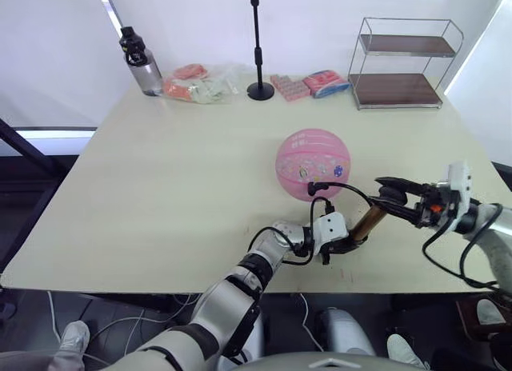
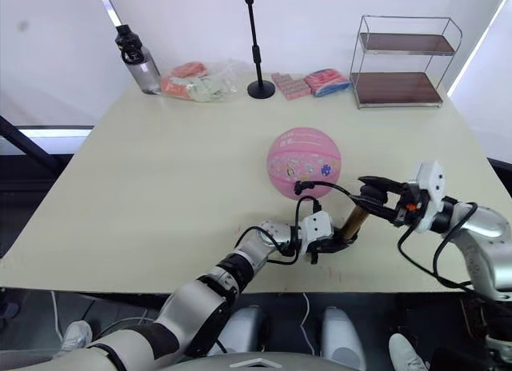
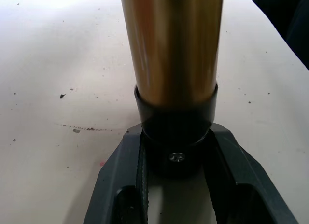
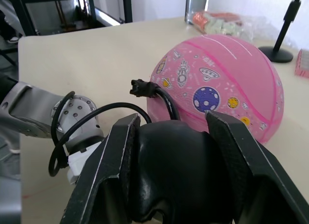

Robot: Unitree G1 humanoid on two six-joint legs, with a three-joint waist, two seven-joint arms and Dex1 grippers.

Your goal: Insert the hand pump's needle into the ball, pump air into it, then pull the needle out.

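The ball (image 1: 313,163) is pink, ribbed with slightly darker pink lines and dotted with small cartoon prints: a purple spotted planet, yellow and blue discs, white rockets and saucers. The hand pump (image 1: 370,221) has a bronze-gold barrel, a black foot, a black handle and a thin black hose (image 1: 346,189). The counter (image 1: 176,187) is pale cream with fine dark specks. Both tools have black fingers (image 4: 115,159).

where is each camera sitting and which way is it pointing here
Left and right eye views: on the head, looking forward and down over the table; both arms show.
Left wrist view: along the left gripper, shut on the hand pump at its black foot.
Right wrist view: along the right gripper, shut on the pump's black handle, facing the ball.
Shared: eye and right wrist views show the ball and the left arm.
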